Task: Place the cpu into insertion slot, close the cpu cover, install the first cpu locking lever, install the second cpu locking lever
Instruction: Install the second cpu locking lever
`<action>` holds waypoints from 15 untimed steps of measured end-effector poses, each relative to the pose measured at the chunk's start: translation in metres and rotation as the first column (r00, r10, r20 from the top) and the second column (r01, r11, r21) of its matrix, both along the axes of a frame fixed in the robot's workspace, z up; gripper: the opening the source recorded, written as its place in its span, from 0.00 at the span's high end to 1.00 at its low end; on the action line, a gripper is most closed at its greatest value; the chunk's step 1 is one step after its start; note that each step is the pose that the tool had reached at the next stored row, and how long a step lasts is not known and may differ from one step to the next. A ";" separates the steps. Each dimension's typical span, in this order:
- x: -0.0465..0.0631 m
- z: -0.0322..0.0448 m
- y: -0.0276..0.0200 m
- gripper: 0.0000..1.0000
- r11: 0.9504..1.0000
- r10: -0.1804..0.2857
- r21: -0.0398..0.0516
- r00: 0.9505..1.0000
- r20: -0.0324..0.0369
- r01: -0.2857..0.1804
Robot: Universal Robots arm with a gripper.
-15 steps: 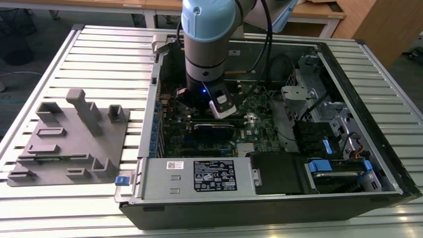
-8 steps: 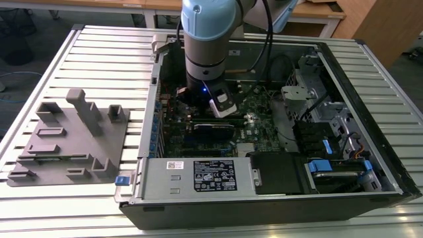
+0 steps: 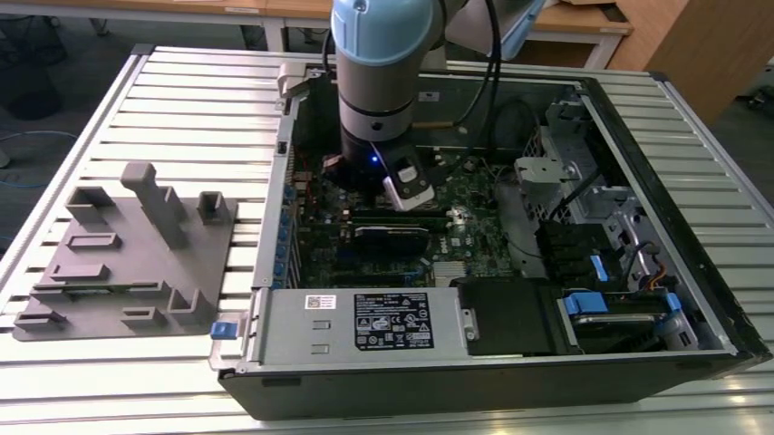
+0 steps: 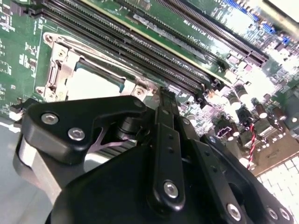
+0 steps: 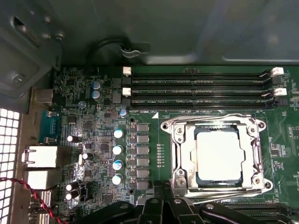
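Observation:
The cpu, a silvery square, lies in the insertion slot on the green motherboard. The cpu cover lies flat around it as a metal frame. Thin wire levers run along two opposite sides of the socket, one beside the memory slots and one on the gripper's side. Whether they are latched I cannot tell. My gripper is shut with nothing in it, its tips just beside a socket corner. In the second wrist view the gripper hangs next to the cover and cpu.
The arm reaches down into an open computer case on a slatted table. Long black memory slots run beside the socket. Capacitors and rear ports stand nearby. A grey fixture plate lies at the exterior view's left.

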State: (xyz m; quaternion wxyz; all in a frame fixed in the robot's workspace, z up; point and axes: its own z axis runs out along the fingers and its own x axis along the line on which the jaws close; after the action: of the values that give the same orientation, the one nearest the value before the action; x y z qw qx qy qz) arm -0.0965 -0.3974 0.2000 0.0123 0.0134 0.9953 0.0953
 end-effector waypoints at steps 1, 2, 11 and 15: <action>0.000 -0.0006 0.0000 0.89 1.000 0.000 0.000 1.000 0.001 0.000; 0.000 -0.0011 0.0000 0.89 1.000 0.000 0.000 1.000 0.001 0.000; 0.000 0.0123 0.0004 0.89 1.000 0.000 -0.001 1.000 0.001 0.000; 0.000 0.0279 0.0004 0.89 1.000 0.000 -0.001 1.000 0.001 0.000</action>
State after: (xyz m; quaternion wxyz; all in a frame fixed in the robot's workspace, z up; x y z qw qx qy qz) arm -0.0965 -0.3970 0.2279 0.0127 0.0133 0.9953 0.0949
